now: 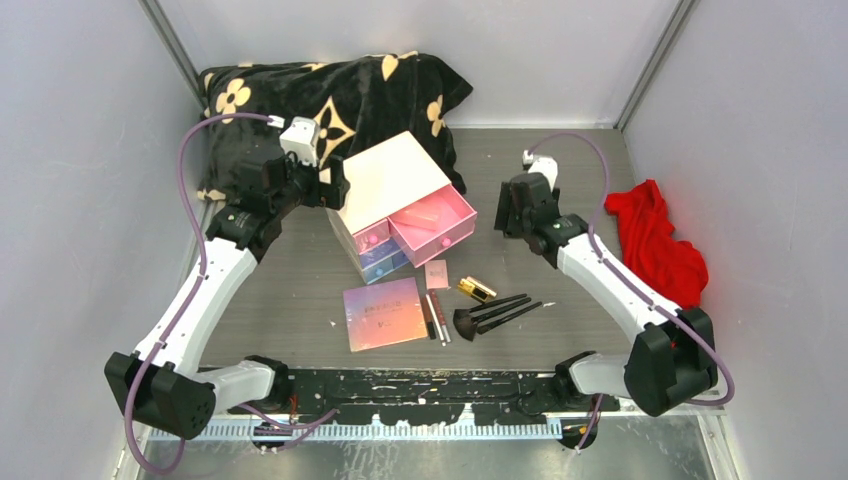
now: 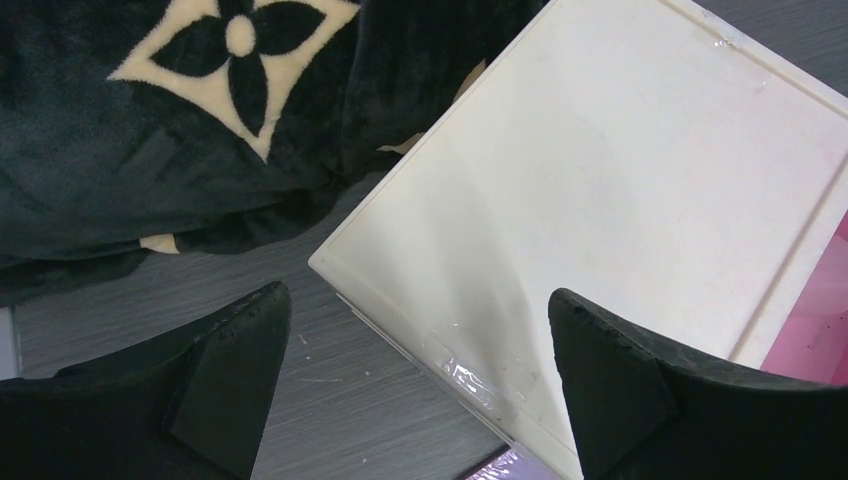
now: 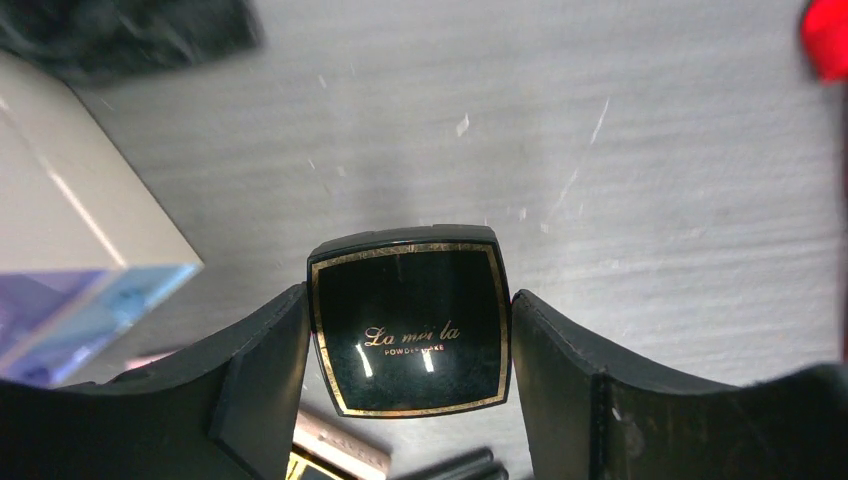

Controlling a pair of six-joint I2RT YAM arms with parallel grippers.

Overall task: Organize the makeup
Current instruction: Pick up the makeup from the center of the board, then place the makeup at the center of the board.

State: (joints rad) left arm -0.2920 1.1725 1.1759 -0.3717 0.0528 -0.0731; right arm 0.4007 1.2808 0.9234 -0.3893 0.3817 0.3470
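My right gripper (image 3: 408, 296) is shut on the black compact (image 3: 410, 330), which has a gold border, and holds it above the table right of the open pink drawer (image 1: 436, 222). In the top view the right gripper (image 1: 512, 208) hides the compact. My left gripper (image 2: 418, 295) is open and empty over the back left corner of the cream box (image 2: 620, 180), also shown in the top view (image 1: 335, 186). In front of the box lie the iridescent palette (image 1: 385, 312), tiny pink compact (image 1: 437, 274), gold tube (image 1: 477, 290), thin sticks (image 1: 436, 317) and brushes (image 1: 497, 313).
The cream drawer box (image 1: 392, 178) stands mid-table with its top pink drawer pulled out. A black blanket with cream flowers (image 1: 330, 95) lies behind it. A red cloth (image 1: 655, 240) lies at the right wall. Grey walls close in on three sides.
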